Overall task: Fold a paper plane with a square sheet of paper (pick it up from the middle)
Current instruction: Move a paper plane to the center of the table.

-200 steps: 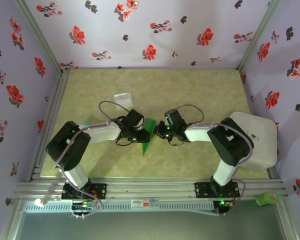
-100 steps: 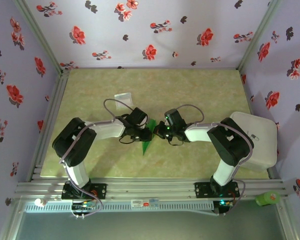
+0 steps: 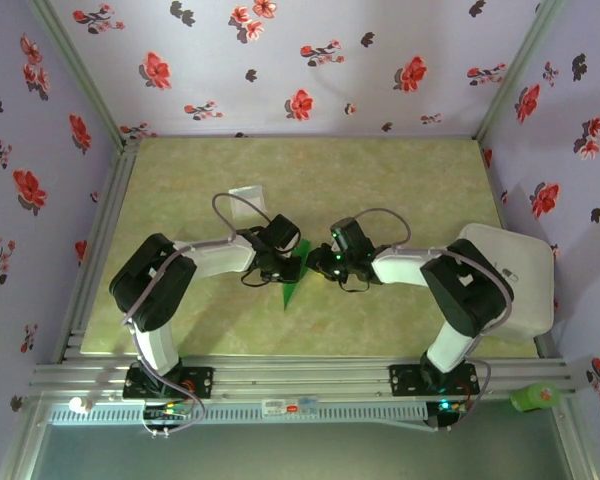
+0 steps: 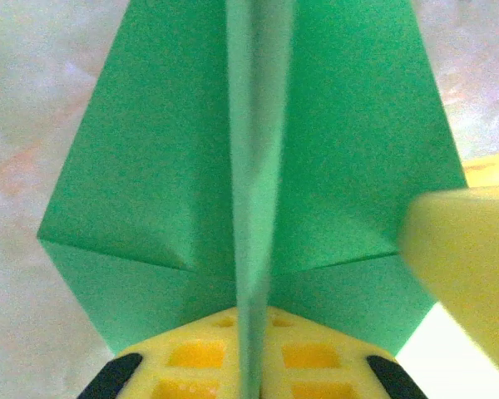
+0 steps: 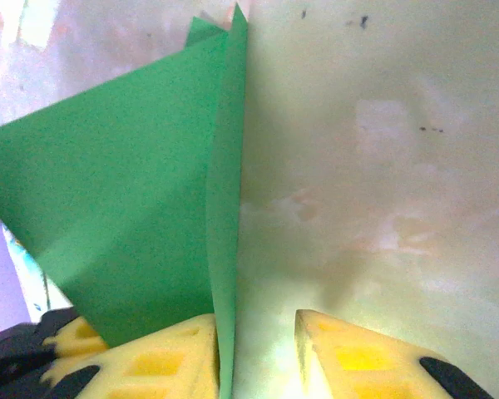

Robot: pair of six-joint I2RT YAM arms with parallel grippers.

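Table (image 3: 400,180) under me, the paper plane (image 4: 150,166) sits on it right between my two sets of fingers. My left gripper (image 4: 251,332) is pinched on its raised centre crease. My right gripper (image 5: 262,332) is spread, with the fold right against one finger's inner face. My worry: that finger drags the paper and twists it out of my one thin pinch.

From above, my left gripper (image 3: 292,265) and right gripper (image 3: 321,263) cover most of the paper plane (image 3: 291,290). My left wrist view cuts off its 12 o'clock end; the raised centre fold (image 4: 254,208) is blurred.
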